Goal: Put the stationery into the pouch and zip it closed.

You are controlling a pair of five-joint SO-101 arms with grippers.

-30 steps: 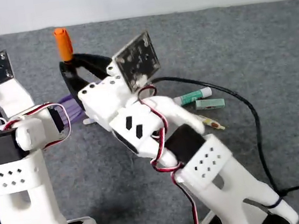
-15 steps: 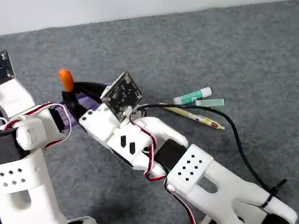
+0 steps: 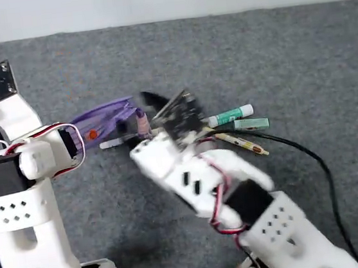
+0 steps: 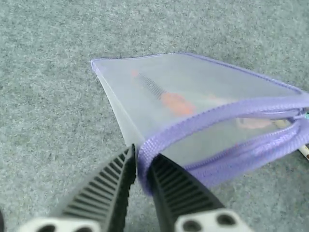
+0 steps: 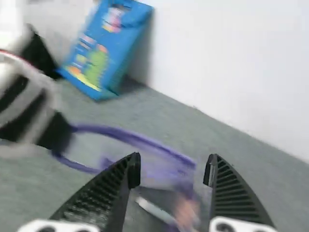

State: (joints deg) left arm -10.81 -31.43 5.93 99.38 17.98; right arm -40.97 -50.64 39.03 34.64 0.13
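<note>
Our right arm (image 3: pixel 197 177) has swung back off the pouch (image 3: pixel 100 120), and the right gripper (image 5: pixel 171 164) now gapes wide and empty. The orange-capped marker (image 4: pixel 176 102) it carried a moment ago seems to lie inside. Our left gripper (image 4: pixel 140 162) pinches the pouch's purple rim, high over the table (image 3: pixel 326 59). A green tube (image 3: pixel 230 115), green block (image 3: pixel 252 124) and pencil (image 3: pixel 241 143) wait nearby, so we judge zipping is still some way off.
</note>
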